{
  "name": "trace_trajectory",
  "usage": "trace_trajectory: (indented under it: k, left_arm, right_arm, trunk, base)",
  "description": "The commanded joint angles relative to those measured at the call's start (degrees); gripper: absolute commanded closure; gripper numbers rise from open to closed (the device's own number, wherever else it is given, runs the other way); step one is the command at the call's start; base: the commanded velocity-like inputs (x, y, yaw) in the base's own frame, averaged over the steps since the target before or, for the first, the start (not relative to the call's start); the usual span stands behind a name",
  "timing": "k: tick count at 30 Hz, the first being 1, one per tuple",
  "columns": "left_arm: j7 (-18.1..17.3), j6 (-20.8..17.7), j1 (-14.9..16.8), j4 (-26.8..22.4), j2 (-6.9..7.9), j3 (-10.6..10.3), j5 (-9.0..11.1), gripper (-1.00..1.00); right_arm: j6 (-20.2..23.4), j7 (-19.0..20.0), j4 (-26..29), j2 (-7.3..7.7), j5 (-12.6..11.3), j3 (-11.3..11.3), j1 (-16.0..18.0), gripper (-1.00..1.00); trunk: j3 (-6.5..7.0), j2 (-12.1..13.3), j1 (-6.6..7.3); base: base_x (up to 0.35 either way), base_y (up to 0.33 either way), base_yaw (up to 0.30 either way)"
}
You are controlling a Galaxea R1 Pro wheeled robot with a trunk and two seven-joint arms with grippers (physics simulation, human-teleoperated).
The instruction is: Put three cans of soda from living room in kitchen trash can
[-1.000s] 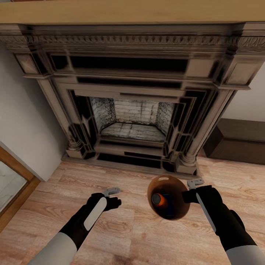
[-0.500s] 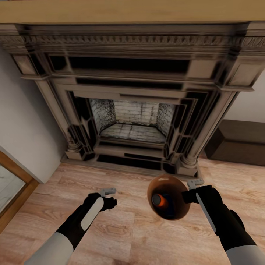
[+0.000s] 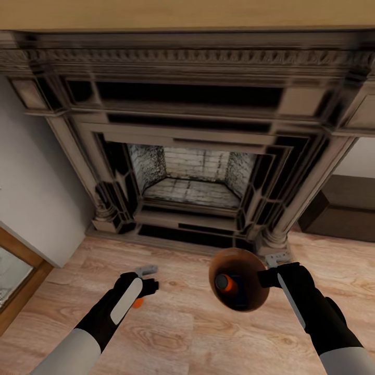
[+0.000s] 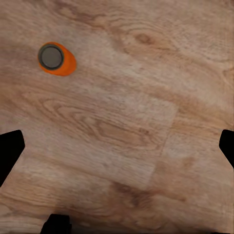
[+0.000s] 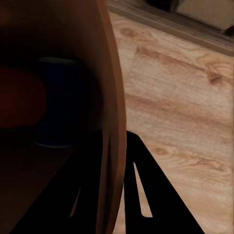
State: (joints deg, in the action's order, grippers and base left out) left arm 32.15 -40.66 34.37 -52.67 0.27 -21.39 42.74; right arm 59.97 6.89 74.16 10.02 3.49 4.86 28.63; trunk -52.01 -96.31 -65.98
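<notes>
Now the right gripper (image 3: 266, 277) is closed on the rim of the trash can (image 3: 239, 279), pinching its wall between the fingers, as the right wrist view shows, and it holds the bin above the wood floor (image 3: 198, 333) in front of the fireplace (image 3: 192, 156). Inside the bin I see one orange can (image 3: 225, 283) with a grey top and a blue can (image 5: 58, 102) beside it, so I judge that two of the three are already collected. The third, an orange soda can (image 4: 56, 59), stands upright on the floor, its long axis vertical, so the grey top faces the left wrist camera. In the head view it peeks out just under the left gripper (image 3: 147, 278). The left gripper is empty and its fingers are spread wide, and in its wrist view the can sits off to one side of the line between them, not centred. The left arm is clearly the nearer one. My judgement is that the next move needs the left gripper to shift forward and to the left until the can is between the fingers, then go down and close on its side.
</notes>
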Motion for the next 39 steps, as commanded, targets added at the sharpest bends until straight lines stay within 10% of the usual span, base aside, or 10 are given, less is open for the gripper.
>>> trace_trajectory:
  k: [1,39]
  left_arm:
    - [0.49,0.02,0.0,-0.01,-0.02,0.02,0.0,-1.0]
    - [2.22,0.14,0.0,0.01,-0.18,0.04,-0.08,-1.0]
  right_arm:
    - [0.03,0.31,0.02,-0.01,-1.11,0.0,0.02,1.0]
    - [0.03,0.31,0.02,-0.05,-1.03,0.06,0.02,1.0]
  trunk:
    - [-0.05,0.0,0.0]
    - [-0.66,0.0,0.0]
  base:
    - [0.032,0.037,0.122]
    - [0.056,0.131,0.039]
